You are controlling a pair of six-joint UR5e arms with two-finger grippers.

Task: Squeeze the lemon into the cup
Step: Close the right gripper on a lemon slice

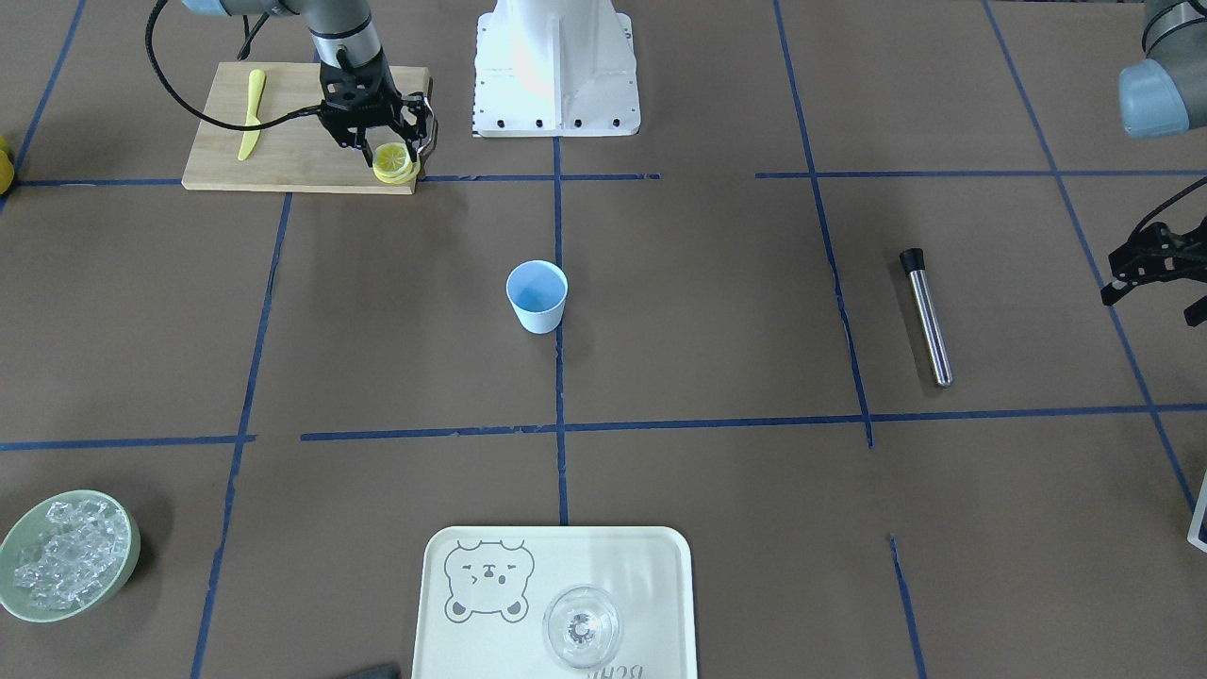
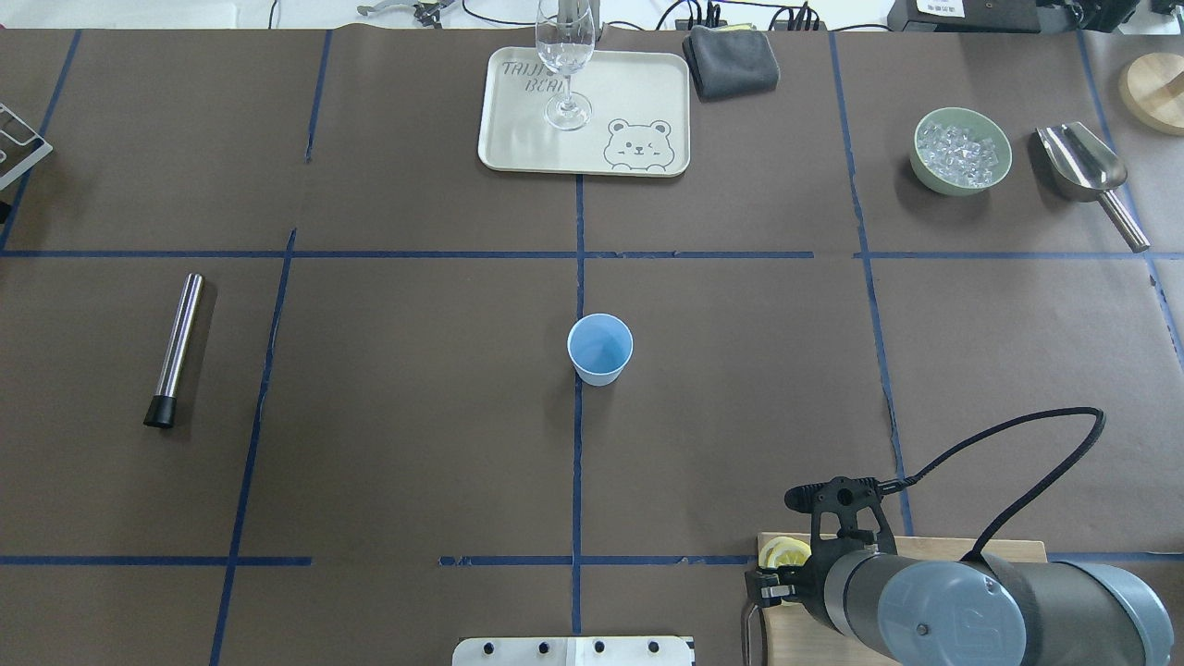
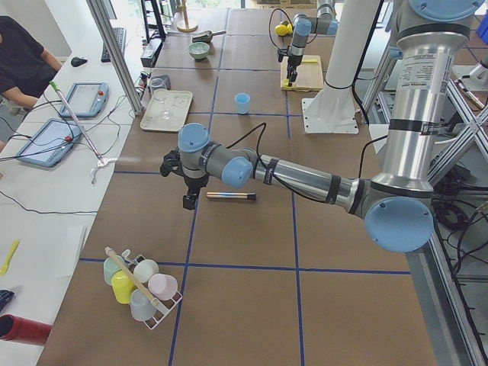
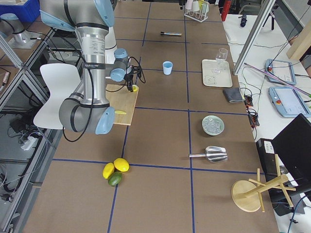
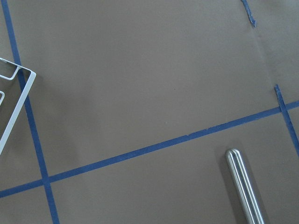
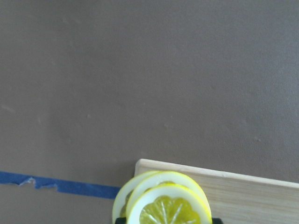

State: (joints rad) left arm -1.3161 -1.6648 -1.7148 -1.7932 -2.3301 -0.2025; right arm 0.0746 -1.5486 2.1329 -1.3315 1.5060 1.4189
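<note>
A brown-papered worktop (image 2: 416, 416) taped in blue squares. Nearest the robot, at the corner of the cutting board (image 1: 283, 141), we see the right claw (image 1: 392, 151) straddling the lemon (image 1: 394, 163); whether it pinches yet, we cannot tell. The cup (image 2: 599, 348) stands well ahead and to its left, bare paper between. The left claw (image 1: 1155, 269), gape unclear, hangs farther off near a steel rod (image 1: 927, 316).

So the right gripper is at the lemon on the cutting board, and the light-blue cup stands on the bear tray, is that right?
Not quite: the cup stands on the table, apart from the tray, which holds only the glass; the overhead view shows it. The right gripper is indeed at the lemon on the cutting board.
</note>
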